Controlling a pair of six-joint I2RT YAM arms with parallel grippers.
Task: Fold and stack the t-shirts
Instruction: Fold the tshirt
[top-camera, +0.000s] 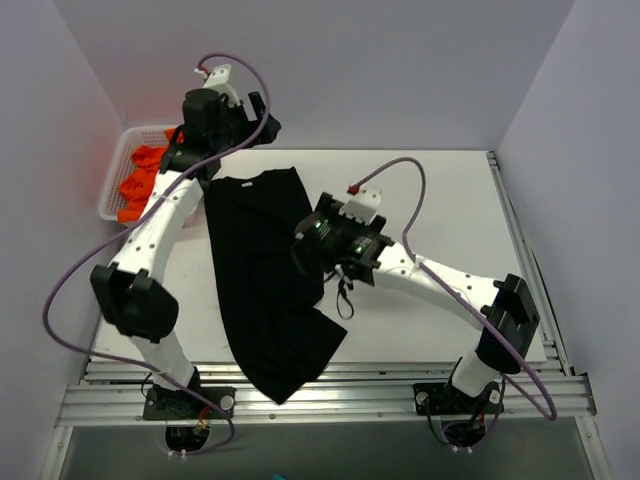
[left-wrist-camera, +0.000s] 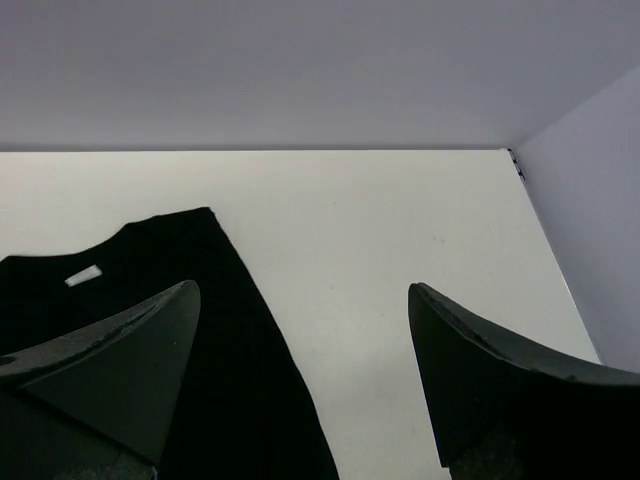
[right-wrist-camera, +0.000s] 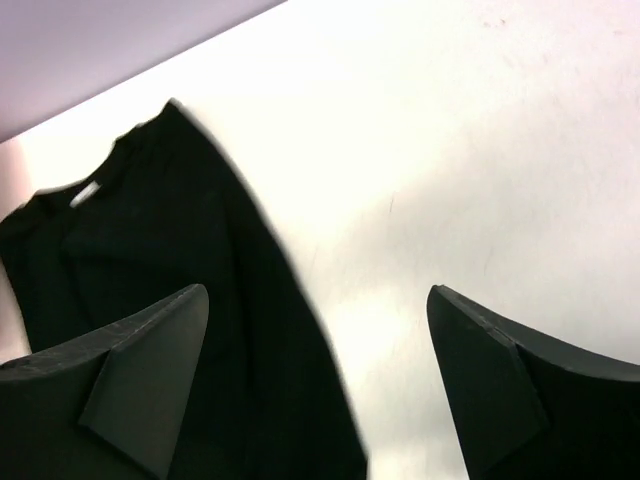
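Observation:
A black t-shirt (top-camera: 262, 280) lies lengthwise on the white table, collar at the far end, hem hanging over the near edge. It also shows in the left wrist view (left-wrist-camera: 150, 330) and the right wrist view (right-wrist-camera: 170, 280), with a white neck label. My left gripper (left-wrist-camera: 300, 300) is open and empty, held above the shirt's far collar end (top-camera: 265, 110). My right gripper (right-wrist-camera: 318, 300) is open and empty above the shirt's right edge, near its middle (top-camera: 305, 250). Orange t-shirts (top-camera: 140, 185) lie bunched in the white basket.
The white mesh basket (top-camera: 112, 185) stands at the far left by the wall. Grey walls close the left, back and right. A metal rail (top-camera: 520, 240) runs along the table's right edge. Bare white table (top-camera: 430, 200) lies right of the shirt.

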